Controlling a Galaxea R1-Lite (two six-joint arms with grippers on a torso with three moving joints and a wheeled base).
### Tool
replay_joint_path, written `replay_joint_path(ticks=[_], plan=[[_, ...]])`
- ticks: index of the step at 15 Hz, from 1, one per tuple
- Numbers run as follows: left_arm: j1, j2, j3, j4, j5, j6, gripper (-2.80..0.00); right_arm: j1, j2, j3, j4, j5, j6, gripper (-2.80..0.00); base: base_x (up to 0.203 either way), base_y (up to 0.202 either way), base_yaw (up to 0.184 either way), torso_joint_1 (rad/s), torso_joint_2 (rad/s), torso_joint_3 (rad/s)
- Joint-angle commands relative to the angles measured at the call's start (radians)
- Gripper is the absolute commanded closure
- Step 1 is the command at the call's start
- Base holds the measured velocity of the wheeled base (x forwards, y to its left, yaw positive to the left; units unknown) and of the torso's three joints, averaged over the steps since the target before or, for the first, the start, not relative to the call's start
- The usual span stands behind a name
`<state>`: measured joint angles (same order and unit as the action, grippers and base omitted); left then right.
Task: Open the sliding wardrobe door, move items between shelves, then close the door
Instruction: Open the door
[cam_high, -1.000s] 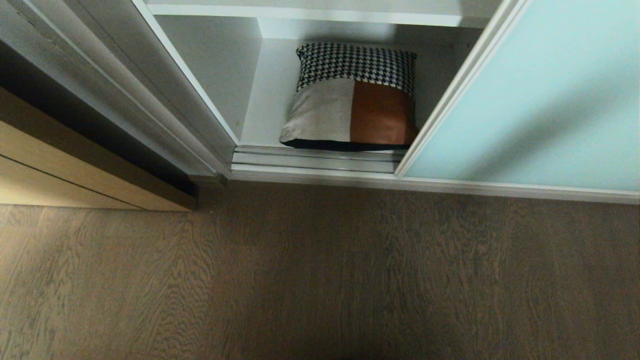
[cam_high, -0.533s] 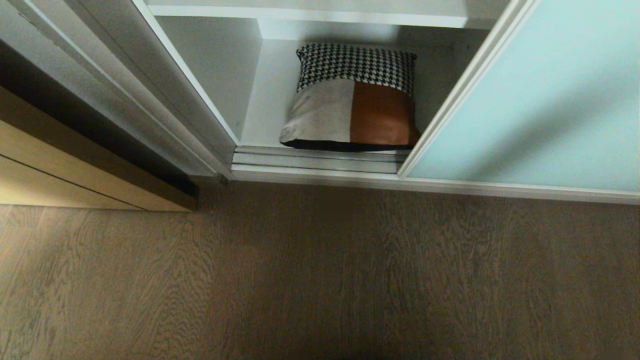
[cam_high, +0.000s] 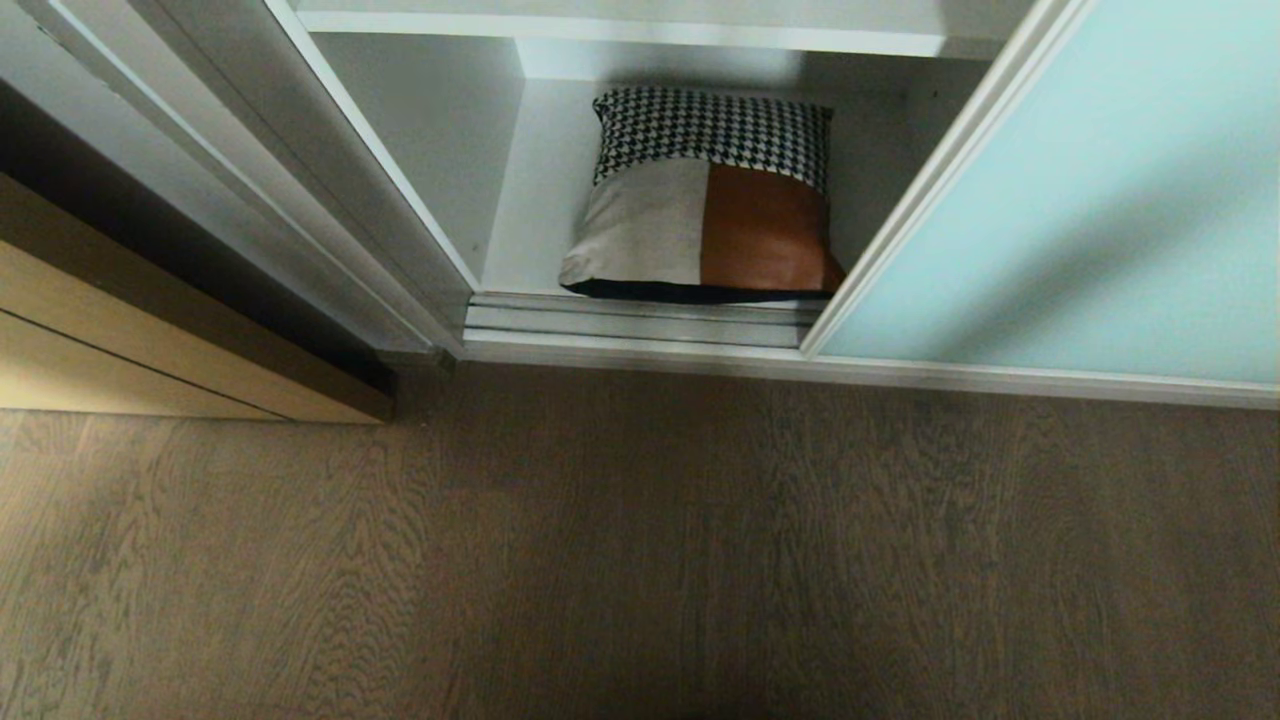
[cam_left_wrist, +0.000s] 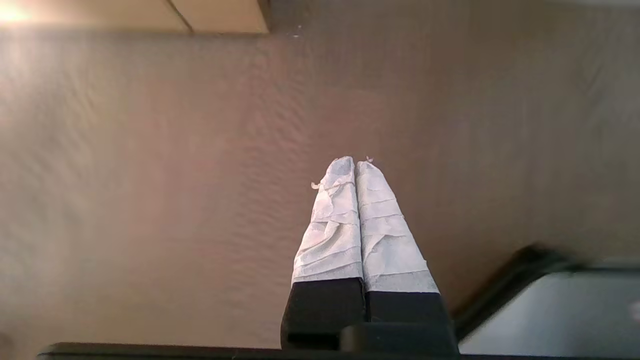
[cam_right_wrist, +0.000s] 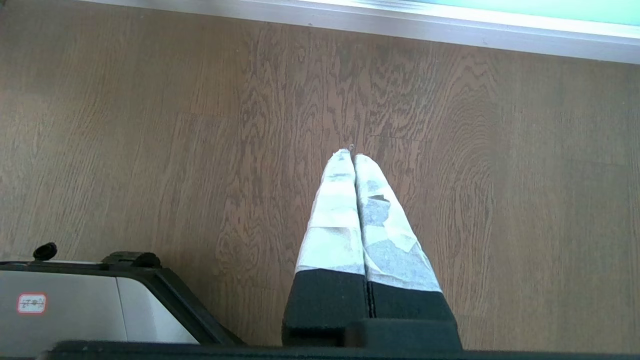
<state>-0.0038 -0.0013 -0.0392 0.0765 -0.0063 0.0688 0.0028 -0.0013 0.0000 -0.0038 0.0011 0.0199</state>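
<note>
Aqua sliding wardrobe door (cam_high: 1060, 200) slid slightly further from cushion (cam_high: 705, 195), more lower shelf (cam_high: 530, 210) exposed | left tool (cam_left_wrist: 355, 161), right tool (cam_right_wrist: 353, 152) closed, empty, over floor (cam_high: 640, 560) | next: reach cushion

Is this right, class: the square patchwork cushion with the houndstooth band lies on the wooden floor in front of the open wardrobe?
Not quite. The square patchwork cushion lies on the white bottom shelf inside the open wardrobe, behind the ridged metal track, not on the wooden floor. The head view shows it.
</note>
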Motion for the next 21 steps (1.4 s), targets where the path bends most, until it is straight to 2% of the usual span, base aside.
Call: replay_joint_path(ticks=[1,3,5,6,8,10,13,15,19,21], plan=[[0.000,0.001,0.015,-0.006,-0.050,0.070,0.00,0.000,0.000,0.002,-0.001,0.000,-0.006,0.00,0.000,0.000,0.000,0.000,0.00,0.000],[0.000,0.001,0.018,-0.011,-0.032,0.018,0.00,0.000,-0.001,0.002,0.006,-0.002,-0.028,0.00,0.000,0.000,0.000,0.000,0.00,0.000],[0.001,0.001,0.018,-0.012,-0.024,0.014,0.00,0.000,-0.001,-0.013,-0.065,-0.005,-0.017,0.00,0.000,0.000,0.000,0.000,0.00,0.000],[0.000,0.001,0.018,-0.012,-0.024,0.014,0.00,0.000,0.000,-0.058,-0.106,0.013,0.003,0.00,0.000,0.000,0.000,0.000,0.00,0.000],[-0.001,0.001,0.018,-0.012,-0.024,0.014,0.00,0.000,0.014,-0.198,-0.085,0.096,0.054,0.00,0.000,0.000,0.000,0.000,0.00,0.000],[-0.001,0.001,0.018,-0.012,-0.024,0.014,0.00,0.000,0.092,-0.378,-0.016,0.188,0.147,0.00,0.000,0.000,0.000,0.000,0.00,0.000],[0.000,0.000,0.018,-0.012,-0.024,0.014,0.00,0.003,0.313,-0.604,-0.010,0.312,0.356,0.00,0.000,0.000,0.000,0.000,0.00,0.000],[-0.001,0.001,0.018,-0.014,-0.024,0.014,0.00,0.009,0.467,-0.702,-0.082,0.394,0.474,0.00,0.000,0.000,0.000,0.000,0.00,0.000],[0.000,0.001,0.018,-0.012,-0.024,0.014,0.00,0.014,0.710,-0.819,-0.352,0.560,0.627,0.00,0.000,0.000,0.000,0.000,0.00,0.000],[0.000,0.001,0.018,-0.014,-0.024,0.014,0.00,0.015,0.790,-0.904,-0.414,0.614,0.704,0.00,0.000,0.000,0.000,0.000,0.00,0.000]])
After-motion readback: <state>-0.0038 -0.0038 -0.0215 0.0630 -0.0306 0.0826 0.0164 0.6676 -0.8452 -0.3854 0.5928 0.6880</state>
